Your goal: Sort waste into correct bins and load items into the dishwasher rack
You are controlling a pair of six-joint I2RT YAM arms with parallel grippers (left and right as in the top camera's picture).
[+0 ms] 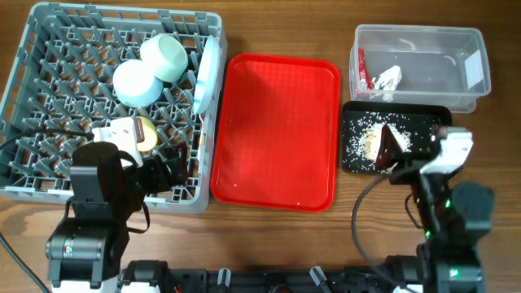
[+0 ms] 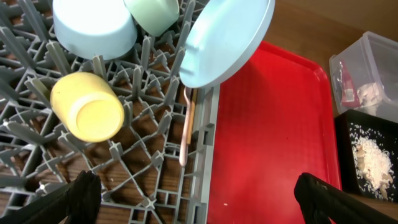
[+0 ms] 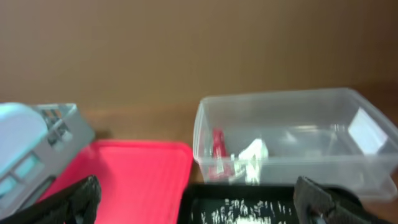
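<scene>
**Sorting and loading looked all but finished, with both arms empty.**

At the left, the large grey lattice-walled plastic dishwasher rack (image 1: 24, 122) held two pale mint round bowls (image 1: 151, 69) and a pale mint round plate (image 1: 206, 73) on edge by its right wall. A small yellow cup (image 2: 87, 109) and a thin wooden chopstick (image 2: 186, 127) lay there too. The left jaws hung wide apart above its near pegs, gripping nothing. The flat red plastic serving tray (image 1: 277, 130) carried nothing. At the far right, the clear plastic tub (image 1: 480, 77) held the red patterned snack wrapper (image 1: 364, 72) and crumpled white tissue (image 1: 389, 78). The off-white rice scraps (image 1: 370, 138) lay in the shallow black tray (image 1: 431, 114), under the right jaws, also apart and empty. The pink handle of a fork or spoon could be made out beside the chopstick. The next move probably called for lifting the left jaws straight up, clear of pegs and cup.
</scene>
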